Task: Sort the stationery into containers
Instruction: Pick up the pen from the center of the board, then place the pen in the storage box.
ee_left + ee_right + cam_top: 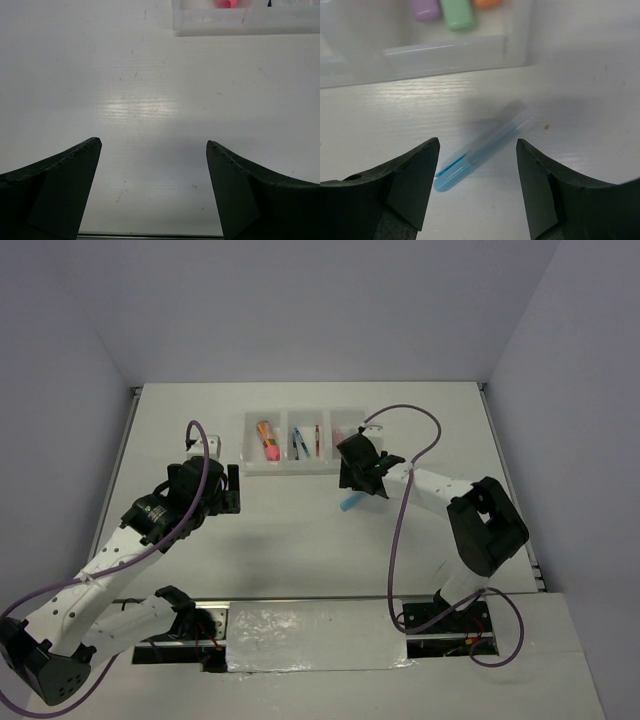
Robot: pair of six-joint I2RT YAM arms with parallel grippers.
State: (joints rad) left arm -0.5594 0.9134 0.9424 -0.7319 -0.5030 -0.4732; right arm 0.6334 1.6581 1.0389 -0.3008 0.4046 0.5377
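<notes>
A white three-compartment tray [305, 468] sits at the table's back middle. Its left compartment holds the pink-orange-yellow piece [267, 441], the middle one thin blue and red pens [301, 442]. In the right wrist view the right compartment [517, 45] holds purple [425, 9], teal [457, 15] and orange [487, 3] markers. A blue marker [480, 150] lies on the table in front of the tray, also seen from above [349, 504]. My right gripper [477, 145] is open over it, fingers either side, not touching. My left gripper [154, 145] is open and empty over bare table.
A small white box [208, 447] left of the tray is the left arm's wrist camera. The tray's front wall [240, 22] shows at the top of the left wrist view. Side walls enclose the table.
</notes>
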